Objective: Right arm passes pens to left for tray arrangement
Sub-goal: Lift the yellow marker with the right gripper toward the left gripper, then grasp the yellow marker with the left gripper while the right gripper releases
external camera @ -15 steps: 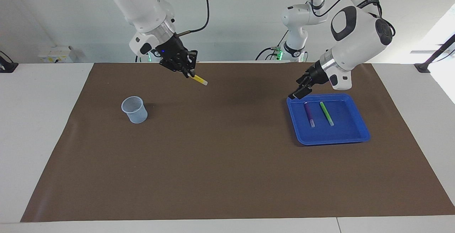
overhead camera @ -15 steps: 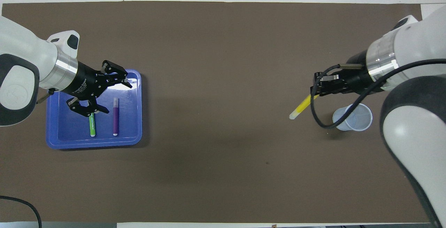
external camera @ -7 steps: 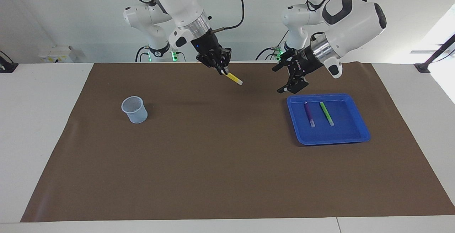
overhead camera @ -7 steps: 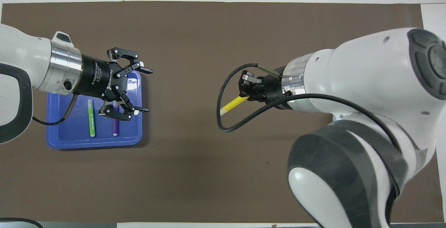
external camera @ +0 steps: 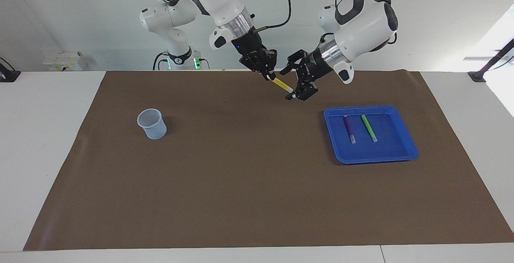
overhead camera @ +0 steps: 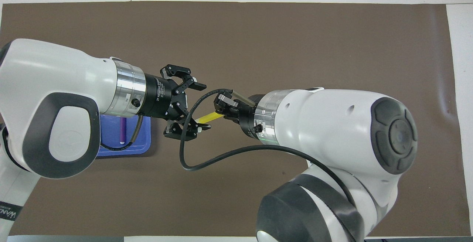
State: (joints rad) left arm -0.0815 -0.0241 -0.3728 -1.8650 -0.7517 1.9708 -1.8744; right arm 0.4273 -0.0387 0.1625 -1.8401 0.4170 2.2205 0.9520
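Note:
My right gripper [external camera: 268, 76] [overhead camera: 223, 111] is shut on the upper end of the yellow pen [external camera: 282, 84] [overhead camera: 209, 117], held in the air over the mat's middle. The left gripper [external camera: 290, 84] [overhead camera: 204, 106] is open, and the pen's pale tip reaches in between its fingers. Whether a finger touches the pen I cannot tell. The blue tray [external camera: 377, 159] [overhead camera: 143, 142] sits toward the left arm's end, with the purple pen [external camera: 349, 129] [overhead camera: 122, 131] and the green pen [external camera: 368, 128] lying side by side in it. In the overhead view the left arm hides the green pen.
A small translucent cup [external camera: 152, 124] stands upright on the brown mat [external camera: 249, 182] toward the right arm's end; the right arm covers it in the overhead view. White tabletop borders the mat on three sides.
The right gripper carried the yellow pen from near the cup toward the mat's middle. The open left gripper left the tray, swung toward the middle and met the pen's tip.

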